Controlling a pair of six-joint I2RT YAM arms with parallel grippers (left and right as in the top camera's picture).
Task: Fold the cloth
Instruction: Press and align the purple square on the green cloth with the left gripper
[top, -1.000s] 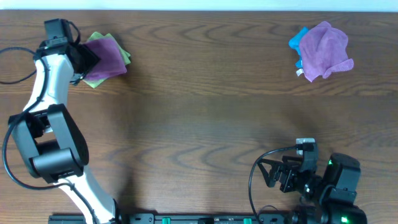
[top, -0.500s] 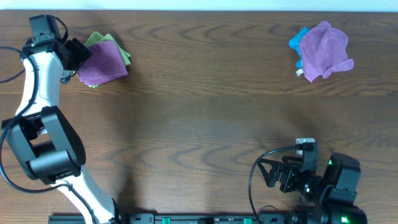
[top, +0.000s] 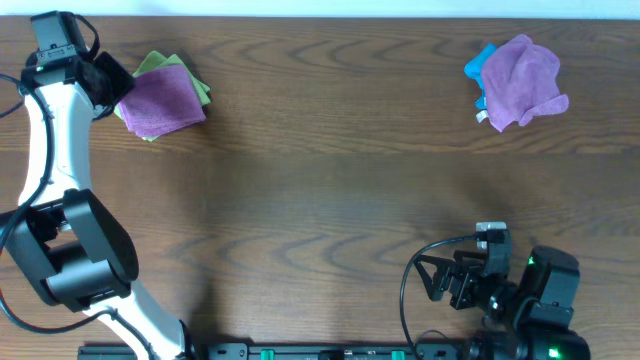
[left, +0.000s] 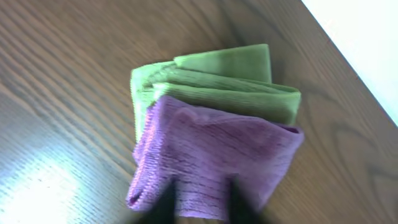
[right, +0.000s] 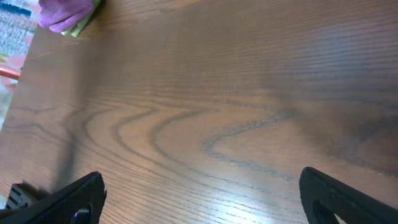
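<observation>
The lilac cloth lies folded into a small square at the table's far left, on top of a folded light-green cloth. In the left wrist view the cloth covers most of the green cloth. My left gripper hovers just left of the stack. Its blurred dark fingertips stand a narrow gap apart, and the cloth's near edge shows between them; nothing looks pinched. My right gripper rests near the front right, jaws wide over bare wood.
Another purple cloth bunched with a blue one lies at the far right. The table's back edge runs close behind the stack. Cables and the arm bases sit along the front edge.
My left arm has drawn back to the left, away from the stack, and its fingers have narrowed. The cloth stays lying on the green one. The right arm has not moved.
</observation>
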